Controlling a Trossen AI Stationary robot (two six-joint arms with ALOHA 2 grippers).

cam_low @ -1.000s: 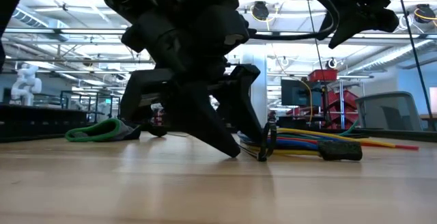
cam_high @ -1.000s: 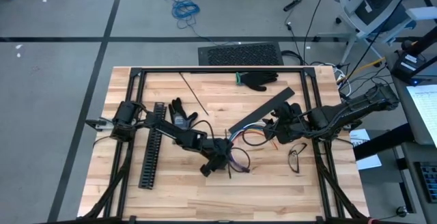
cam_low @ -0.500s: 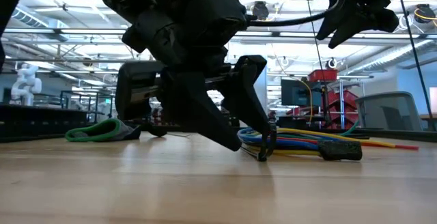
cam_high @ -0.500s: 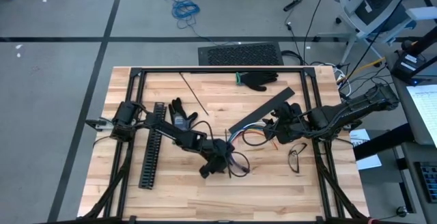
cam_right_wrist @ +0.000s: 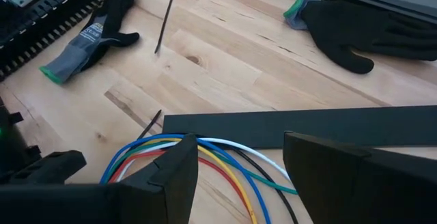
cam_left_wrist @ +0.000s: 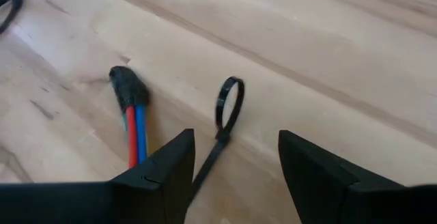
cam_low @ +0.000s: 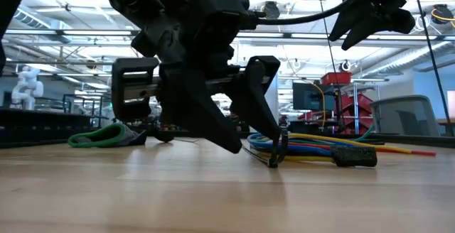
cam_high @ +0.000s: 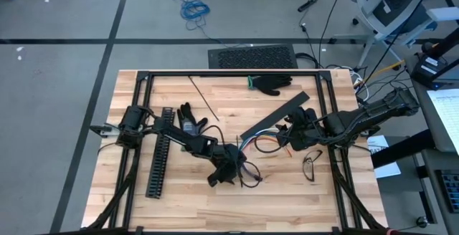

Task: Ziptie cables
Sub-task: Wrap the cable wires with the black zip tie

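Note:
The cables [cam_high: 252, 146] lie in a loose coloured bundle mid-table, over the near end of a flat black strip [cam_high: 276, 114]. Their red and blue strands end in a black taped tip [cam_left_wrist: 126, 87]. A black ziptie, closed into a small loop [cam_left_wrist: 230, 101], lies beside that tip, and its strap [cam_left_wrist: 208, 162] runs back between the fingers of my left gripper [cam_left_wrist: 235, 156]. That gripper is open and slants down low over the table [cam_high: 224, 172]. My right gripper [cam_right_wrist: 239, 162] hangs open above the bundle's far end [cam_right_wrist: 205, 152], nothing between its fingers. My left gripper stands with one finger on either side of the ziptie's strap [cam_left_wrist: 205, 169], which passes close by the inner edge of one finger [cam_left_wrist: 179, 166]. Whether that finger touches the strap, I cannot tell.
A long black slotted channel [cam_high: 159, 160] lies at the left. One dark glove [cam_high: 190, 119] lies beside it and another [cam_high: 272, 84] at the far edge. A straight black ziptie [cam_high: 203, 97] lies far left of centre, and spectacles [cam_high: 312, 165] at the right. Bare wood lies along the near edge.
My left gripper has rolled and tipped about its wrist while staying in the same place over the ziptie; in the low view its fingers have swung round. The ziptie loop and the cables have stayed where they were.

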